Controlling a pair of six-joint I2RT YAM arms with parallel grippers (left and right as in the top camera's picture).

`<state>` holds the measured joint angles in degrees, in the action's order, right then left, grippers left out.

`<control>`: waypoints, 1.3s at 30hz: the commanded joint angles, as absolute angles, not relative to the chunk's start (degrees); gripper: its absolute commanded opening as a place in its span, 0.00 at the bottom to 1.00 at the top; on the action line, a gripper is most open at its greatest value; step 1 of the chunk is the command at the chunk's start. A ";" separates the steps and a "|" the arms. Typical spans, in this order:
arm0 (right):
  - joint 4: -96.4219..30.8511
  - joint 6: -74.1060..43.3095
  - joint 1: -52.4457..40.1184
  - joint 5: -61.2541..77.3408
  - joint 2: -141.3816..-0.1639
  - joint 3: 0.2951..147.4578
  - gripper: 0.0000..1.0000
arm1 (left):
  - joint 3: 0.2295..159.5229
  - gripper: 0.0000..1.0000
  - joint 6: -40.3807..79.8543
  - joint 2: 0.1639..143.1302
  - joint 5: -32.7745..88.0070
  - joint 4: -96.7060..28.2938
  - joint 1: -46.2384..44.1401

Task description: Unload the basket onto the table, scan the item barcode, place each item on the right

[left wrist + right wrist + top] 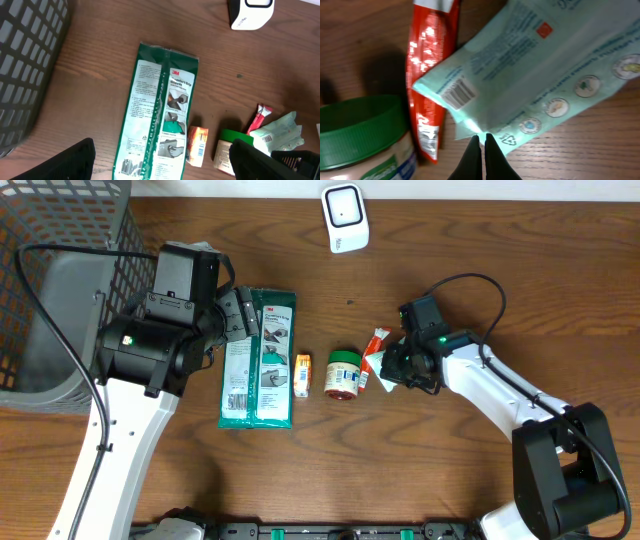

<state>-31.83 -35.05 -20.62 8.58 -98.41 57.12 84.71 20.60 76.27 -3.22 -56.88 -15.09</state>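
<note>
— Claws first: how did they stand?
— On the right claw [480,142] the fingers were pressed together, tips against the near edge of the mint packet [535,75]. Whether any film was caught between them I couldn't tell. The left claw [164,144] stood wide apart, holding nothing, above the green glove pack [160,110].
— And the packet itself?
— It lay right of centre on the tabletop [560,260], its barcode [460,93] showing on the upper face and one corner overlapping the red sachet [427,75]. Just left of that sat the green-lidded jar [360,130], with the small orange box [303,374] between jar and glove pack.
— The scanner?
— The white scanner [345,218] stood at the far edge, well apart from the packet. The mesh basket [60,270] filled the far left corner.
</note>
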 commanded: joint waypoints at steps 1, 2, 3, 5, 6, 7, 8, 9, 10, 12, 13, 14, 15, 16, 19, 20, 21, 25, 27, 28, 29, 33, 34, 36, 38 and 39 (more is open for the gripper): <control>-30.44 -36.18 -21.37 2.66 -98.26 55.24 0.01 | 85.62 0.86 19.99 76.51 -4.14 -57.12 -14.81; -30.02 -36.18 -21.39 2.85 -98.26 54.83 0.01 | 85.62 0.86 19.99 76.51 -4.14 -57.12 -14.81; -29.65 -36.18 -21.43 3.31 -98.26 54.43 0.01 | 85.62 0.86 19.99 76.51 -4.14 -57.12 -14.81; -29.30 -36.18 -21.47 4.21 -98.26 53.69 0.01 | 85.62 0.86 19.99 76.51 -4.14 -57.12 -14.81; -29.34 -36.16 -21.47 4.19 -98.26 53.49 0.01 | 85.62 0.86 20.01 76.51 -4.14 -57.12 -14.81; -29.45 -35.90 -21.47 3.84 -98.26 53.34 0.01 | 85.62 0.86 19.99 76.53 -4.14 -57.12 -14.81; -29.69 -35.11 -21.47 3.16 -98.26 53.28 0.01 | 85.62 0.86 19.99 76.51 -4.14 -57.12 -14.81; -30.13 -33.95 -21.39 2.50 -98.26 53.28 0.01 | 85.62 0.86 19.99 76.51 -4.14 -57.12 -14.81; -30.92 -32.86 -21.26 1.28 -98.26 53.28 0.01 | 85.62 0.86 19.99 76.53 -4.14 -57.12 -14.81; -33.04 -32.45 -20.78 -1.65 -98.26 53.30 0.01 | 85.62 0.86 19.99 76.51 -4.14 -57.12 -14.81; -34.44 -32.45 -20.38 -3.64 -98.26 53.30 0.01 | 85.62 0.86 20.01 76.53 -4.14 -57.12 -14.81; -35.70 -32.47 -19.94 -5.82 -98.26 53.30 0.01 | 85.62 0.86 19.99 76.51 -4.14 -57.12 -14.81; -36.97 -32.45 -19.35 -8.27 -98.24 53.30 0.01 | 85.62 0.86 19.99 76.53 -4.14 -57.12 -14.81; -37.87 -32.47 -18.79 -10.11 -98.24 53.30 0.01 | 85.62 0.86 19.99 76.53 -4.14 -57.12 -14.81; -39.66 -32.45 -16.82 -12.80 -98.24 53.30 0.01 | 85.62 0.86 19.99 76.53 -4.14 -57.12 -14.81; -39.66 -32.45 -16.29 -11.86 -98.10 53.41 0.01 | 85.62 0.86 19.99 76.51 -4.14 -57.12 -14.81; -39.62 -32.45 -15.79 -9.39 -98.04 53.65 0.01 | 85.62 0.86 19.99 76.53 -4.14 -57.12 -14.81; -38.76 -31.00 -15.20 3.79 -97.80 56.07 0.01 | 85.62 0.86 19.99 76.53 -4.14 -57.12 -14.81; -38.17 -31.31 -15.44 8.78 -97.76 57.76 0.01 | 85.62 0.86 19.99 76.51 -4.14 -57.12 -14.81; -37.32 -31.88 -15.73 10.79 -97.76 58.37 0.01 | 85.62 0.86 19.99 76.53 -4.14 -57.12 -14.81; -36.53 -32.99 -16.03 11.53 -97.76 58.67 0.01 | 85.62 0.86 19.99 76.53 -4.14 -57.12 -14.81; -33.06 -38.04 -17.76 11.44 -97.76 58.89 0.01 | 85.62 0.86 19.99 76.53 -4.14 -57.12 -14.81; -32.18 -38.79 -18.24 11.40 -97.78 58.89 0.01 | 85.62 0.86 19.99 76.51 -4.14 -57.12 -14.81; -30.06 -40.27 -19.53 10.61 -97.78 58.87 0.01 | 85.62 0.86 19.99 76.51 -4.14 -57.12 -14.81; -28.16 -41.41 -20.80 8.60 -97.84 58.85 0.01 | 85.62 0.86 19.99 76.51 -4.14 -57.12 -14.81; -27.35 -41.98 -21.45 6.83 -97.86 58.81 0.01 | 85.62 0.86 20.01 76.51 -4.14 -57.12 -14.81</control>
